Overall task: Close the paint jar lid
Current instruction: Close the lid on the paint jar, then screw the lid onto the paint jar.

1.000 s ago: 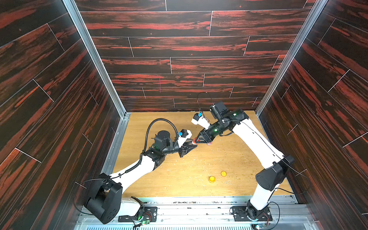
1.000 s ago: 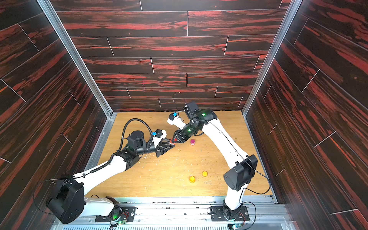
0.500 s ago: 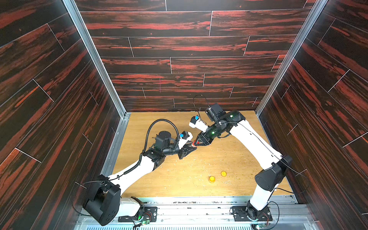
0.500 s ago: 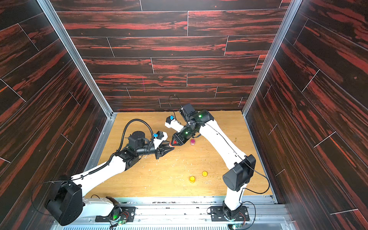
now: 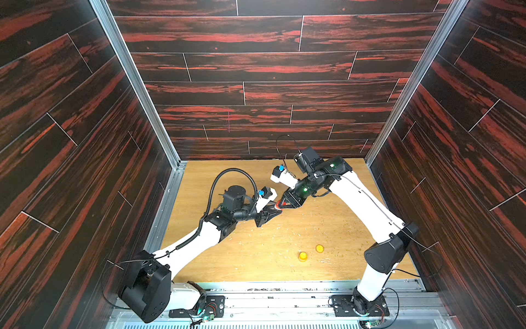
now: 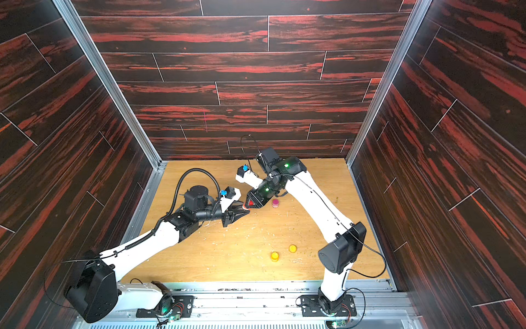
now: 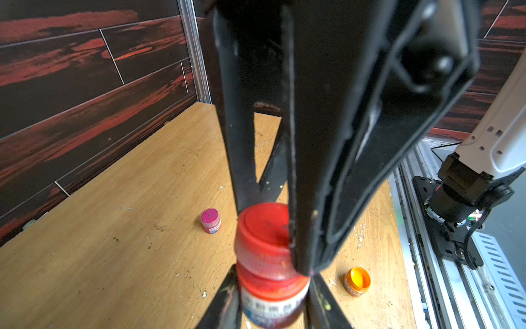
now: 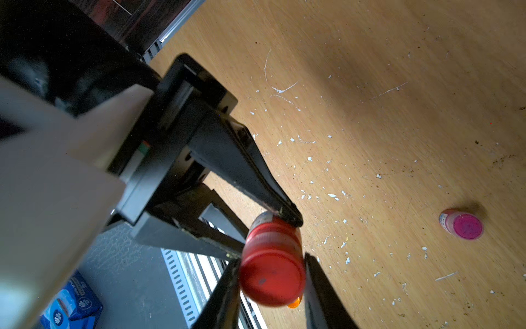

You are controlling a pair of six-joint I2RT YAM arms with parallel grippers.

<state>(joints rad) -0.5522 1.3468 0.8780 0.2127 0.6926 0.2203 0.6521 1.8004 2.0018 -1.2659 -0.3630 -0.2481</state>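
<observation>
Step in hand: the lid is being fitted onto the jar. The red paint jar (image 7: 273, 296) is held clear of the counter (image 7: 128, 256), above its middle and a little to the far side, where the two arms meet. The jar's body is clamped at the label by the left jaws, which are closed on it. The red lid (image 7: 262, 228) is set on the jar's neck and is pinched at its rim by the right jaws, also closed. The lid looks slightly tilted; whether the thread is caught cannot be told.

A pink jar (image 6: 275, 202) is stood on the counter just right of the held jar. An orange jar (image 6: 274, 255) and an orange cap (image 6: 292, 248) are left at the near right, well apart from the work.

Next move, as judged: the lid should be squared on the neck, then turned by the right jaws while the body is held fixed by the left jaws. Downward pressure is called for so the thread is not crossed.
</observation>
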